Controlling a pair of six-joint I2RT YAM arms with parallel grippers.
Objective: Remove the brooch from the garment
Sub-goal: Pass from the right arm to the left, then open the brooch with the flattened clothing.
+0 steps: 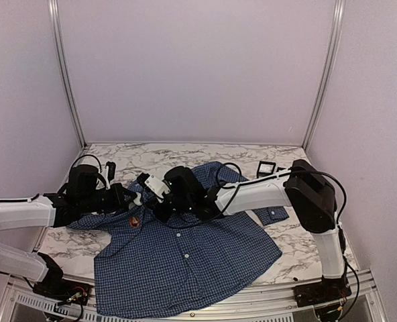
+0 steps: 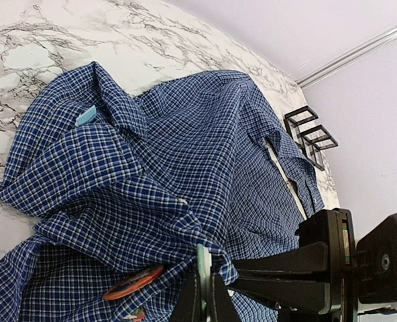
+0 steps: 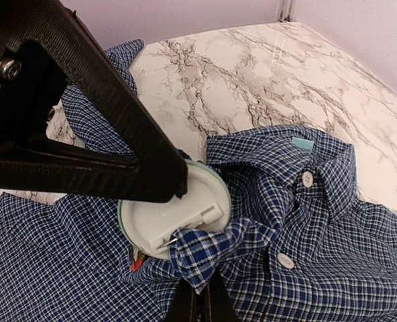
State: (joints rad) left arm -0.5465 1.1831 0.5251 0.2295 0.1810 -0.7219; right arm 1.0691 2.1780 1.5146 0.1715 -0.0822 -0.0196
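The garment (image 1: 185, 255) (image 2: 185, 147) (image 3: 332, 255), a dark blue checked shirt, lies spread on the marble table. The brooch (image 3: 165, 218) is a round disc. The right wrist view shows its white back, with the pin running into a fold of cloth. My left gripper (image 2: 209, 270) (image 1: 137, 199) is shut on the brooch's rim (image 2: 204, 258). Its black fingers (image 3: 118, 161) reach in from the left. My right gripper (image 3: 205, 288) (image 1: 159, 204) is shut on that fold of shirt, right below the disc. An orange-rimmed badge (image 2: 133, 283) (image 1: 135, 220) sits on the shirt beside it.
A black wire rack (image 1: 266, 168) (image 2: 310, 134) stands at the back right of the table (image 1: 118, 157). One cuff (image 1: 272, 215) lies under the right arm. The booth's walls and metal posts (image 1: 322, 74) enclose the table.
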